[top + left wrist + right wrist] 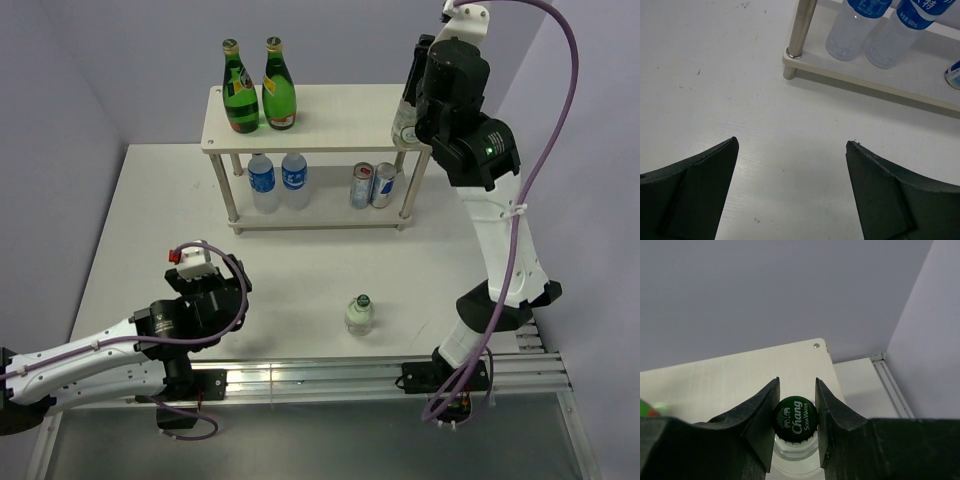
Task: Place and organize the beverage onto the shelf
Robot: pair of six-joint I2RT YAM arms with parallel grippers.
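The right gripper (796,387) pinches the green cap and neck of a Chang soda-water bottle (796,421), held upright at the right end of the top board of the shelf (330,118). Two green glass bottles (240,100) stand at that board's left end. Two water bottles (262,182) and two cans (362,186) stand on the lower board. A second clear bottle (359,314) stands alone on the table (150,220) in front. The left gripper (792,147), jaws spread wide and empty, hangs low over the table near the shelf's left front corner.

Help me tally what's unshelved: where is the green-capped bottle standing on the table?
Top view: the green-capped bottle stands alone on the table in front of the shelf, nearest the two cans, slightly right of centre.
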